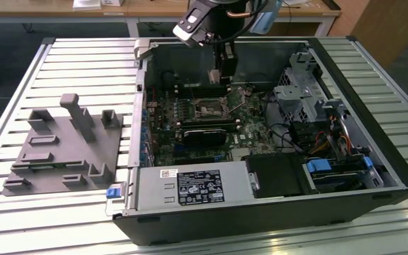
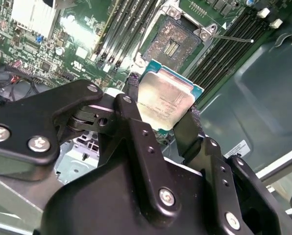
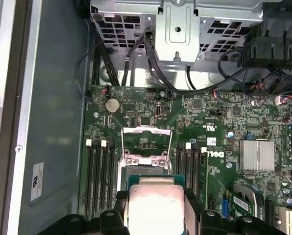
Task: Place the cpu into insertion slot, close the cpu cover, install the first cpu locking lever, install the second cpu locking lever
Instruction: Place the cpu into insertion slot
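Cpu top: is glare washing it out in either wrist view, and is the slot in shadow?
First wrist view: the cpu top glares near white, markings lost. Second wrist view: mild sheen only, faint print shows; the slot is evenly lit, not shadowed by the tool.

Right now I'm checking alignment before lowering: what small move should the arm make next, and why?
Probably a short sideways shift to bring the cpu squarely over the insertion slot before descending. The gripper grips the chip by its edges above the board, and in the second wrist view the open socket lies beside the chip, not beneath it.
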Controlling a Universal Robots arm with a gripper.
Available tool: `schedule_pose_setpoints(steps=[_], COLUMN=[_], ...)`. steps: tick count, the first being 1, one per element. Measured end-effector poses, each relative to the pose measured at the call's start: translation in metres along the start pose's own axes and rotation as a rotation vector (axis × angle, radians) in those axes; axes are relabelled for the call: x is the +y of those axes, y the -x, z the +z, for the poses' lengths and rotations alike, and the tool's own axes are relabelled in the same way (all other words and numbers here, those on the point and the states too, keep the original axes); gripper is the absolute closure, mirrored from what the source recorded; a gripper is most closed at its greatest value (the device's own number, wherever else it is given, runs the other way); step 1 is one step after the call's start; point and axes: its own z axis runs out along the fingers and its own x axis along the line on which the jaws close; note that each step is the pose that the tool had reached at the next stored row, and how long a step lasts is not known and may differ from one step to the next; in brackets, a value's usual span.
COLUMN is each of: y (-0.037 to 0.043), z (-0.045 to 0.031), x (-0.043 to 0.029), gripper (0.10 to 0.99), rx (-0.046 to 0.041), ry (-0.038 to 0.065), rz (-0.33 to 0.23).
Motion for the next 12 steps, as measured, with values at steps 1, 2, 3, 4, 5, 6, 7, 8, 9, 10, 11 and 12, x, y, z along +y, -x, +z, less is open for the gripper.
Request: schedule_pose_setpoints(steps=[1, 2, 3, 4, 5, 6, 7, 8, 9, 10, 11, 12], y=[-0.0001, -0.0002, -0.0002, -0.0002, -0.0002, -0.0002, -0.0002, -0.0002, -0.0002, -0.0002, -0.0002, -0.0002], z=[0.0013, 0.0027, 0.0043, 0.0061, 0.0079, 0.0097, 0.0114, 0.0132, 0.015, 0.0167, 0.0182, 0.0196], x=[-0.0002, -0.0003, -0.0005, -0.0007, -0.0011, -0.0015, -0.0019, -0.0022, -0.0026, -0.0029, -0.0032, -0.0034], gripper=[0.549, 0.549, 0.549, 0.549, 0.549, 0.549, 0.549, 0.549, 0.549, 0.549, 0.549, 0.549], rx=[-0.0005, -0.0008, -0.0009, -0.0008, -0.0008, -0.0005, -0.0002, 0.0001, 0.0003, 0.0005, 0.0006, 0.0007], ry=[0.0, 0.0, 0.0, 0.0, 0.0, 0.0, 0.0, 0.0, 0.0, 0.0, 0.0, 0.0], rz=[0.005, 0.008, 0.008, 0.008, 0.008, 0.005, 0.002, -0.002, -0.005, -0.007, -0.008, -0.008])
